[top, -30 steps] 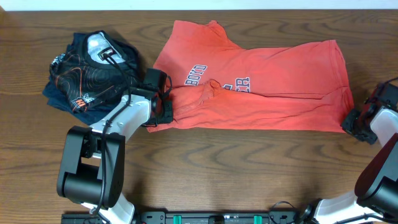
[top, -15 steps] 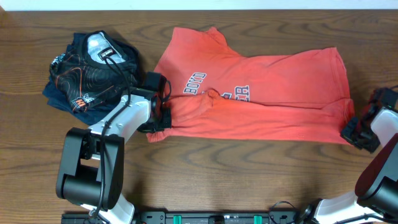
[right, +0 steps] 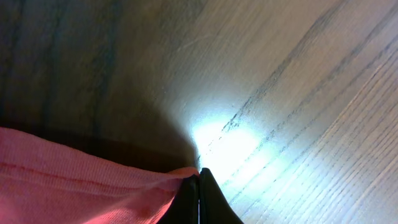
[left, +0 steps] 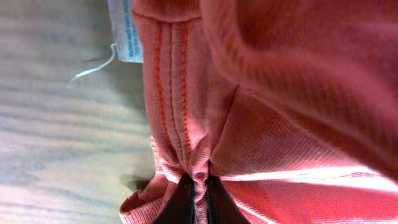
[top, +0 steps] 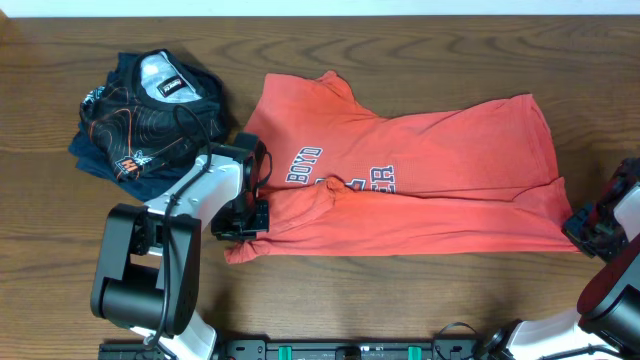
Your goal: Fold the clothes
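Observation:
The clothes, a coral-red T-shirt (top: 440, 170) with dark chest lettering, lies crumpled across the middle of the wooden table. My left gripper (top: 245, 220) is at its near-left corner, shut on a pinched ridge of the red fabric (left: 200, 186) beside a stitched hem. My right gripper (top: 590, 228) is at the near-right corner. Its jaws are pressed together on the very edge of the shirt (right: 180, 177). A white care label (left: 127, 31) pokes out by the hem in the left wrist view.
A dark navy garment (top: 150, 120) with orange contour lines sits bunched at the back left, close to my left arm. Bare wood (top: 400, 300) runs along the front edge and shows at the far right (right: 298, 93).
Both grippers closed on the shirt's near edge and drew it toward the table's front. The shirt slid forward and slightly left, its lower edge stretched straighter.

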